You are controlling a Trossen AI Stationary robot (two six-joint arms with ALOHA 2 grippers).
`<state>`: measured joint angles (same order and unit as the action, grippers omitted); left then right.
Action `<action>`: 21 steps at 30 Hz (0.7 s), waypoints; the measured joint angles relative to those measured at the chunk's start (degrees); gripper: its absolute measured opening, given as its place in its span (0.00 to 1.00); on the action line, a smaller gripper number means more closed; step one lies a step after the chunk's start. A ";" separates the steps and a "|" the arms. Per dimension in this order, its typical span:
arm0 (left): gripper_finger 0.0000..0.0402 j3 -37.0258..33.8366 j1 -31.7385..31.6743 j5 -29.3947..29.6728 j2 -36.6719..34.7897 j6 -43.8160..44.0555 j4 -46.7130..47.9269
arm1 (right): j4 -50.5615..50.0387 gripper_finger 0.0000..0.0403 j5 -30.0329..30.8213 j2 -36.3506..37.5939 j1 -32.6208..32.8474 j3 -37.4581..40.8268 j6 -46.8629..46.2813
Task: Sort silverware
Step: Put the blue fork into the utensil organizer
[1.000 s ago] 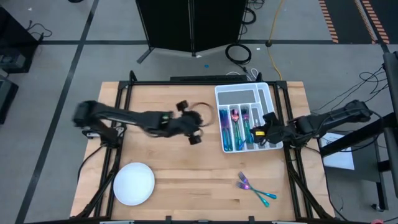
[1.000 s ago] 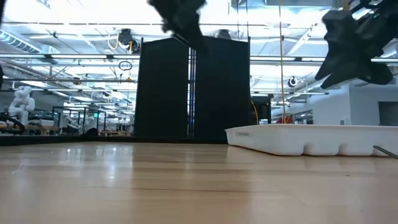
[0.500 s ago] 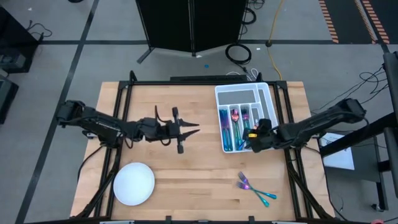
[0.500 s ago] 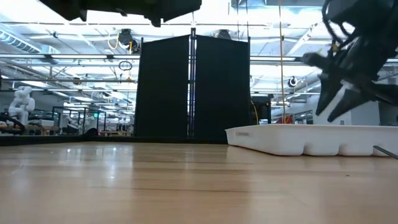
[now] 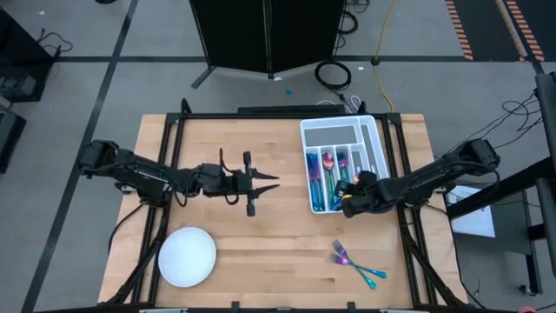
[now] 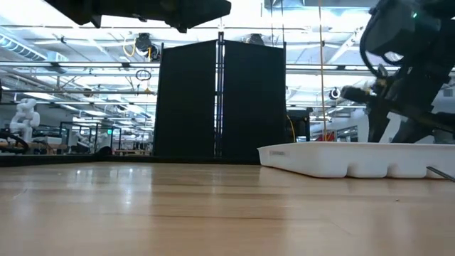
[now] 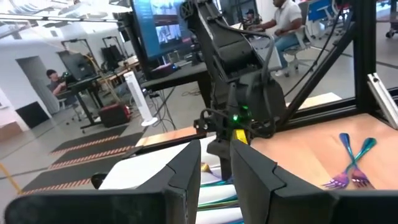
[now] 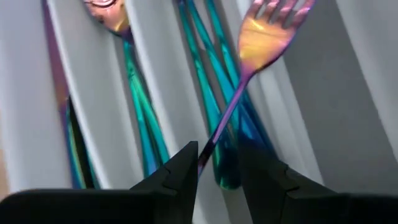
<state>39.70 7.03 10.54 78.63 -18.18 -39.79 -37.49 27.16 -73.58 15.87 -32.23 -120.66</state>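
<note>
Iridescent fork (image 8: 249,74) lies with its handle between the right gripper's part-open fingers, slanting over cutlery in the white tray (image 5: 372,130). Left gripper (image 5: 271,182) hovers mid-table, fingers slightly parted, holding nothing; two forks (image 5: 352,263) lie near the front edge.

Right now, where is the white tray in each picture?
High view: the tray sits on the table's right side, toward the far edge.
Low view: it lies low at the picture's right.
Left wrist view: it shows just beyond that arm's own fingers, under the other arm.
Right wrist view: its white dividers fill the picture.
Shared landmark: the right gripper, part open around a fork in the tray.
</note>
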 joint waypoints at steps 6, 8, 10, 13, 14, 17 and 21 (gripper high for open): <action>0.22 0.02 -0.04 0.01 0.00 -0.66 -0.71 | 2.75 0.26 -0.25 -3.38 -1.75 -0.02 1.46; 0.22 0.02 -0.04 0.01 0.00 -0.71 -1.04 | 3.94 0.26 -0.57 -3.86 -2.18 -0.07 3.15; 0.22 0.02 -0.04 0.01 0.00 -0.71 -1.49 | 4.38 0.24 -0.24 -3.98 -2.26 0.04 3.97; 0.22 0.04 -0.04 0.01 0.00 -0.73 -1.59 | 4.71 0.18 -0.07 -3.36 -2.30 0.04 4.00; 0.22 0.04 -0.04 0.02 0.00 -0.73 -1.46 | 4.78 0.15 -0.04 -2.98 -2.28 0.04 4.28; 0.22 0.04 -0.04 0.03 0.00 -0.76 -1.42 | 5.19 0.05 2.41 -1.80 -2.21 0.04 4.61; 0.22 0.04 -0.04 0.03 0.00 -0.67 -1.09 | 5.41 0.02 5.72 0.69 -1.98 0.00 5.90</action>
<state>39.75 6.98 10.57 78.63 -18.85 -40.88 -32.07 32.88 -72.89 13.89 -32.23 -114.76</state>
